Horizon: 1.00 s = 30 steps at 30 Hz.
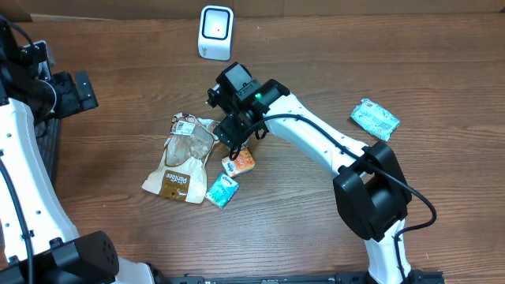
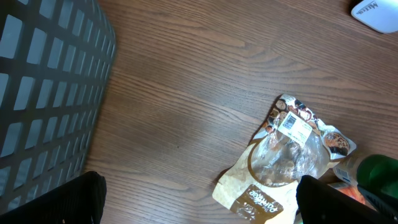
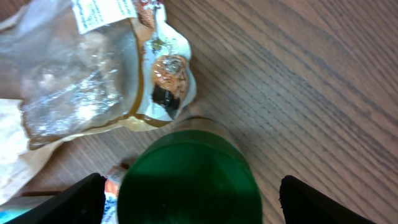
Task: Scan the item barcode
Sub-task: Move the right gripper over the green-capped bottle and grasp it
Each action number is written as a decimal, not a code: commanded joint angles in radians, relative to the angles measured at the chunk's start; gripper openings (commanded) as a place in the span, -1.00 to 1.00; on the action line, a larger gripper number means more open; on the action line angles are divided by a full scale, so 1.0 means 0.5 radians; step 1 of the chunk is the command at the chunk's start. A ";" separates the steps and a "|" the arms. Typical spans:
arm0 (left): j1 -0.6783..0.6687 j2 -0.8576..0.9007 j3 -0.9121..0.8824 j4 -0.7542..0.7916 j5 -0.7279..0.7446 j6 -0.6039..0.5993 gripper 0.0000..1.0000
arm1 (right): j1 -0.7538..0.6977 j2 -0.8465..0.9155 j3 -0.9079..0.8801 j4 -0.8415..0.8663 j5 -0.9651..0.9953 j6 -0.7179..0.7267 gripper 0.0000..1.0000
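A white barcode scanner [image 1: 215,31] stands at the table's far edge, and its corner [image 2: 376,12] shows in the left wrist view. My right gripper [image 1: 237,136] hangs over a pile of items, open. In the right wrist view a round green top [image 3: 189,180] sits between its fingers [image 3: 81,199], with a gap on each side. Next to it lies a clear-windowed snack bag [image 1: 183,158] with a white label [image 2: 293,126]. An orange packet [image 1: 239,162] and a teal packet [image 1: 222,190] lie beside the bag. My left gripper [image 2: 199,205] is open over bare wood at the far left.
A dark mesh basket [image 2: 43,93] stands at the table's left edge beside my left arm. Another teal packet [image 1: 375,118] lies alone at the right. My right arm [image 1: 316,134] stretches across the middle of the table.
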 commanded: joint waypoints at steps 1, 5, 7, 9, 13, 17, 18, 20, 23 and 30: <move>-0.006 -0.005 0.022 0.001 0.013 0.034 0.99 | -0.004 0.056 0.020 0.012 0.047 -0.015 0.73; -0.006 -0.005 0.022 0.001 0.013 0.034 0.99 | -0.004 0.059 0.016 0.015 0.047 -0.002 0.66; -0.006 -0.005 0.022 0.001 0.013 0.034 0.99 | -0.004 0.059 0.015 0.016 0.047 -0.002 0.63; -0.006 -0.005 0.022 0.001 0.013 0.034 0.99 | -0.005 0.059 -0.004 0.043 0.047 -0.002 0.62; -0.006 -0.005 0.022 0.001 0.013 0.034 0.99 | -0.006 0.059 -0.022 0.068 0.047 -0.002 0.55; -0.006 -0.005 0.022 0.001 0.013 0.034 0.99 | -0.006 0.059 -0.022 0.076 0.047 -0.001 0.32; -0.006 -0.005 0.022 0.001 0.013 0.034 0.99 | -0.007 0.059 -0.022 0.072 0.048 -0.001 0.32; -0.006 -0.005 0.022 0.001 0.013 0.034 0.99 | -0.008 0.059 -0.022 0.066 0.048 -0.001 0.32; -0.006 -0.005 0.022 0.001 0.013 0.034 0.99 | -0.008 0.059 -0.022 0.063 0.047 0.000 0.29; -0.006 -0.005 0.022 0.001 0.013 0.034 0.99 | -0.020 0.058 -0.021 0.058 0.047 0.061 0.05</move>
